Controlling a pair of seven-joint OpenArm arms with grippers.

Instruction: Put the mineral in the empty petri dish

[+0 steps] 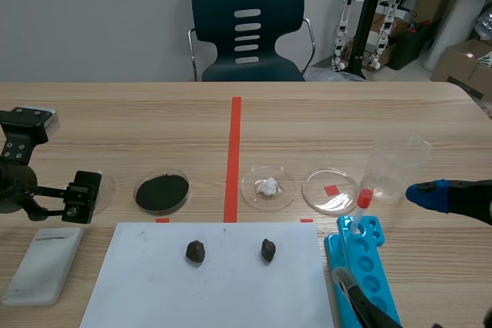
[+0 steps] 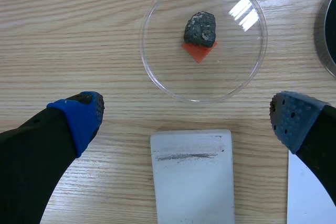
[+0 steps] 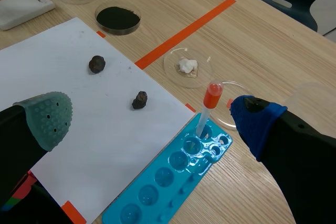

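As I am reading it, mineral (image 2: 200, 28): lying in petri dish (image 2: 167, 73), twelve o'clock of left gripper (image 2: 186, 113).
Left gripper, right gripper (image 3: 151, 116): both hanging spread, empty.
Remaining: probably nothing.

Grey-black mineral (image 2: 200, 28), glinting, in a clear petri dish (image 2: 157, 61) over an orange-red square (image 2: 197, 52). At its three o'clock, jet-black powder (image 1: 162, 193). There's a white lump (image 1: 267, 187), a bright blue well tray (image 1: 361, 266) and a pipette (image 3: 212, 95) capped orange-red. White paper (image 1: 154, 289) carries a brownish-black stone (image 1: 195, 251). At that one's three o'clock, a second stone (image 1: 268, 250), same shade. Left gripper (image 2: 185, 109): dotted blue pads (image 2: 79, 114). Right gripper (image 3: 152, 114): one pad grey-green, one blue.
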